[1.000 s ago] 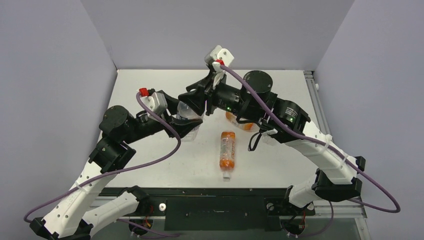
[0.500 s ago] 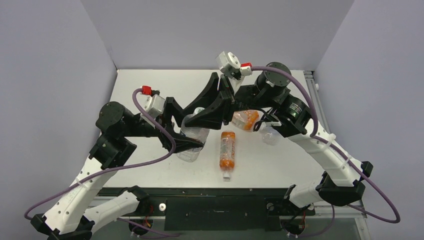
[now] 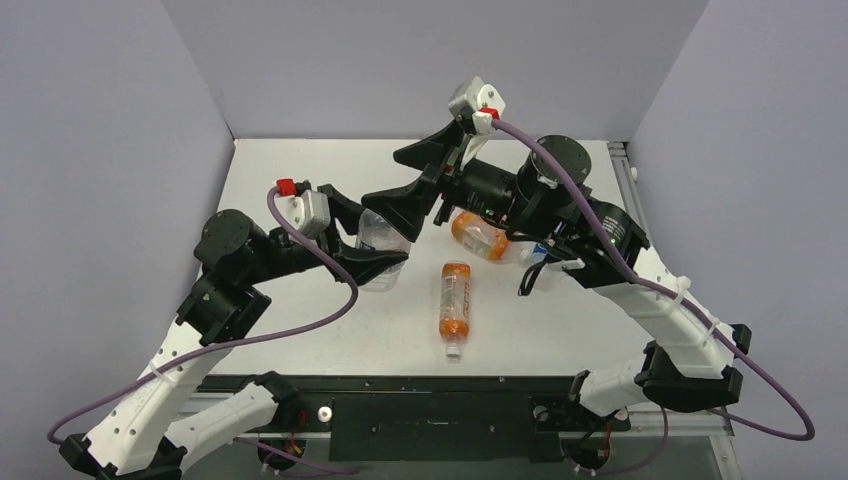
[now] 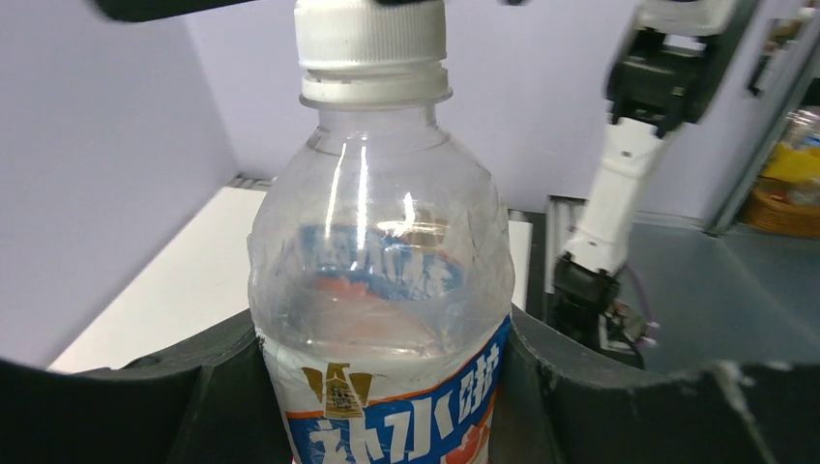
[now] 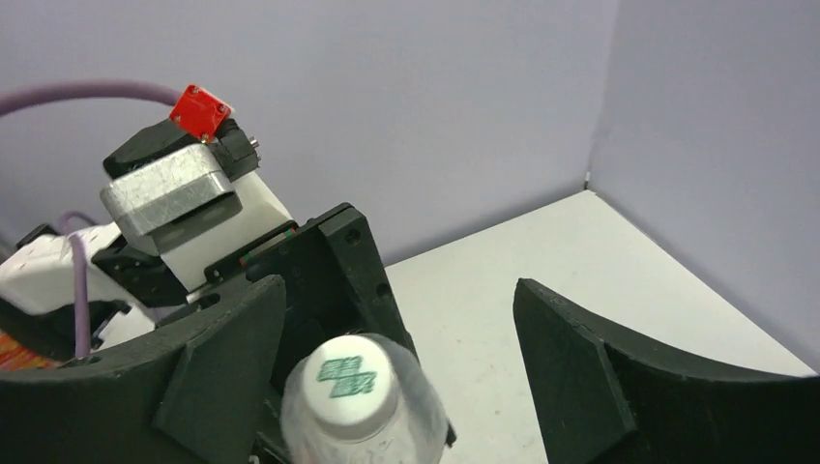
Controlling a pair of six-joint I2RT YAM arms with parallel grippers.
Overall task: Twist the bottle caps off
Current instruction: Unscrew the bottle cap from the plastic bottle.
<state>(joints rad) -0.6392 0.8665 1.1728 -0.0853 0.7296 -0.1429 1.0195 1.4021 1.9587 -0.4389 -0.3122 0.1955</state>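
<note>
Jaws of right arm [image 3: 604,243] above cap [image 5: 346,383]

On the clear bottle [image 4: 382,271] I see a label [image 4: 396,430] with big white letters on a blue band and a small gold crest [image 4: 338,390] above them, but I cannot read that writing. The white cap [image 5: 346,394] has a blocky green mark [image 5: 340,374] on top, with no words. The print on the orange bottle [image 3: 455,300] is too small for me to read.
</note>
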